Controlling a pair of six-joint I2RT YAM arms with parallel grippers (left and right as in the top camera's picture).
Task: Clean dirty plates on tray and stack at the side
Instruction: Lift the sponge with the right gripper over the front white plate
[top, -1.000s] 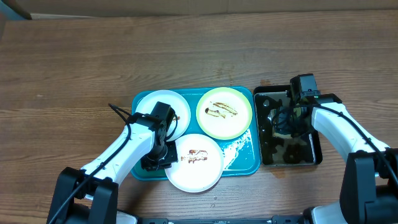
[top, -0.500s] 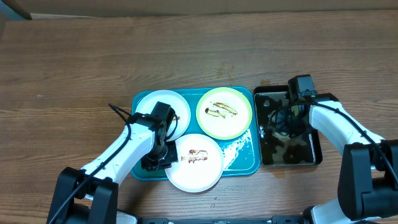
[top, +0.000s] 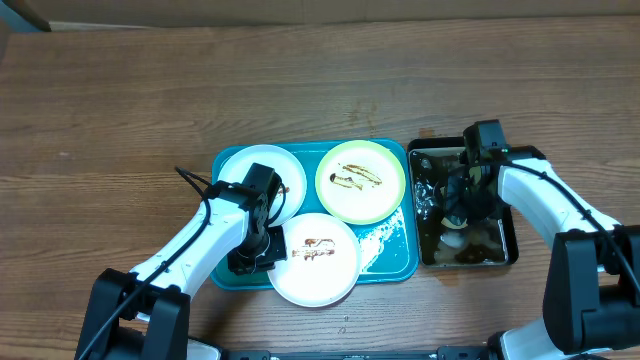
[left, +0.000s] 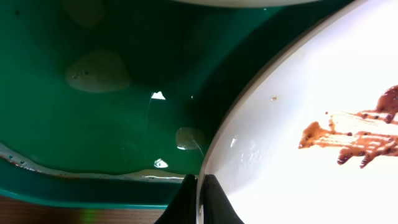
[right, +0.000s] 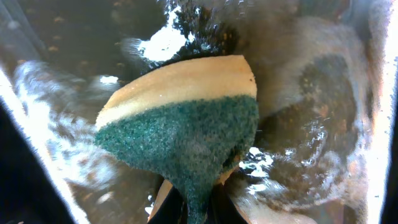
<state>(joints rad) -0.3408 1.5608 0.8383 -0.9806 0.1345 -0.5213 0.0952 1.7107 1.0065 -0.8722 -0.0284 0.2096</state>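
Three dirty plates lie on the teal tray (top: 388, 252): a white one (top: 240, 168) at the back left, a pale yellow-green one (top: 361, 180) at the back right, and a white one (top: 318, 262) in front, smeared with brown sauce (left: 354, 140). My left gripper (top: 262, 250) is shut on the left rim of the front white plate (left: 311, 74), low over the wet tray floor (left: 93, 124). My right gripper (right: 198, 208) is shut on a yellow sponge with a green scouring face (right: 186, 118), down in the water of the black pan (top: 511, 245).
The black pan stands right against the tray's right side, its water rippled and splashing (right: 298, 155). Suds and water drops lie on the tray's right front part (top: 385, 232). Bare wooden table (top: 120, 120) surrounds the tray on the left and behind.
My right gripper has closed on the sponge in the pan, and the water there is now churned up. The left arm and the plates have stayed where they were.
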